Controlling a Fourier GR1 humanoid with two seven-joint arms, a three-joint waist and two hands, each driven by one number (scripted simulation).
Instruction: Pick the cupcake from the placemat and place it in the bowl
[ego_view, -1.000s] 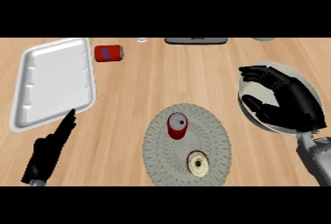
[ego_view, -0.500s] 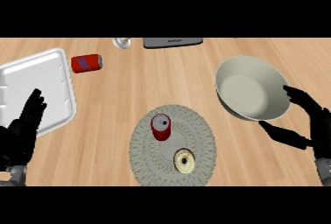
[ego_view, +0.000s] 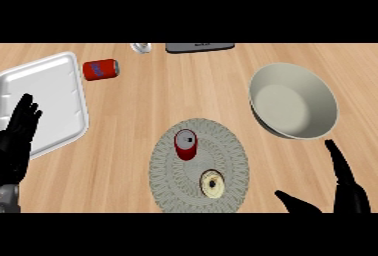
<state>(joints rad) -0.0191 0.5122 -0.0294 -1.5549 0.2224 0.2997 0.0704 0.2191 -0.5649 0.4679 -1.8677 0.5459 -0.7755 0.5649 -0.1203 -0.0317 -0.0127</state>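
Note:
A red can with a grey top stands on the upper left part of the round grey patterned placemat in the middle of the counter. A cream bowl sits up and to the right of the mat, with nothing in it. My right hand is at the lower right, below the bowl, open with straight fingers and the thumb spread, well apart from the cupcake. At the left edge my left hand rests open, fingers up, over the tray's near corner.
The cupcake, cream with a dark centre, lies on the mat's lower right. A white tray fills the upper left. A red can lies beside it. A small grey item and a dark flat object sit at the far edge.
My right hand has drawn back from over the bowl down to the lower right. The left hand has moved to the left edge, and the whole scene has shifted in the view.

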